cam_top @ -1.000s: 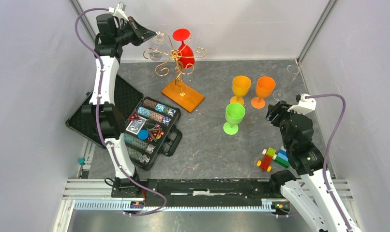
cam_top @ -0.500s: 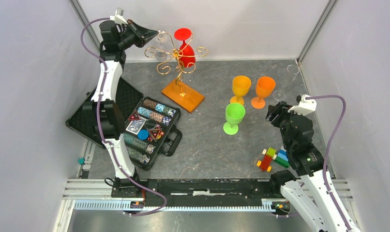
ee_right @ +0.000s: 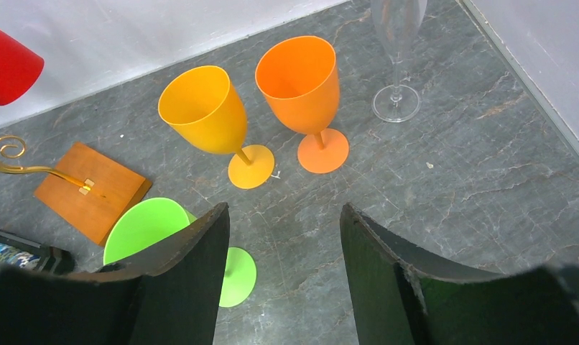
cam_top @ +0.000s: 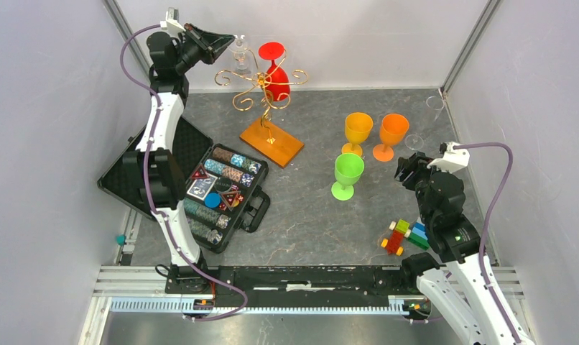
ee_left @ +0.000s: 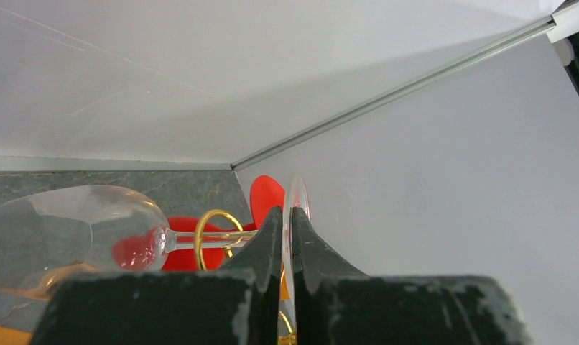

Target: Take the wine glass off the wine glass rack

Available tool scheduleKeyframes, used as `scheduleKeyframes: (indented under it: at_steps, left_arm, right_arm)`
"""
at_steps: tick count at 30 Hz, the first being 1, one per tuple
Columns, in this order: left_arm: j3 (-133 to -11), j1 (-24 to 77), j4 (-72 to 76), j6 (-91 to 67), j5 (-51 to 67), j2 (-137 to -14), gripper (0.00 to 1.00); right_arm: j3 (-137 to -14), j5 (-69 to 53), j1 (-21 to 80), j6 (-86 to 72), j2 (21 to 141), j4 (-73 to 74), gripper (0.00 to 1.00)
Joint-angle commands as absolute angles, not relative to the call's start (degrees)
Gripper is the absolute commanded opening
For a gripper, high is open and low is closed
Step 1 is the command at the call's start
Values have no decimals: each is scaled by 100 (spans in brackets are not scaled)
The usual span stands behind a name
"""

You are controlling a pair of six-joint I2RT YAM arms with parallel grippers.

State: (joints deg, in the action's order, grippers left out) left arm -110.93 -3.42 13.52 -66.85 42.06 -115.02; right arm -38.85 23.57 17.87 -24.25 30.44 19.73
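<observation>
Left wrist: left pincer (ee_left: 286, 219) clamps the wine glass (ee_left: 78, 230) near its foot, bowl jutting to the left.

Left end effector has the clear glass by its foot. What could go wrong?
1. The left end effector pinches the wine glass only by its thin foot; the bowl could swing or slip.
2. In the wrist view the stem crosses a gold loop of the wine glass rack; a snag might jolt the hanging red glass.

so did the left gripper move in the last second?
Yes. In the top view the left gripper, shut on the clear wine glass, has shifted up-frame toward the back wall, away from the wine glass rack.
</observation>
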Motion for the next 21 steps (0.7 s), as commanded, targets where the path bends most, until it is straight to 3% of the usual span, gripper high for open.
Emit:
scheduleKeyframes:
  at_steps: [1, 13, 21]
  left_arm:
    - [-11196, -193, 1987, -6972, 4144, -11159, 2]
    - [-11198, 114, 1838, -6857, 4183, -11136, 2]
    - [-10954, 106, 937, -6179, 4202, -10545, 2]
  right_arm:
    - [-3850, 2407, 1793, -2487, 3011, 1750, 63]
    - [-3893, 2458, 1789, -2458, 2947, 1792, 63]
    - [-3889, 2422, 1793, -2483, 2977, 1765, 63]
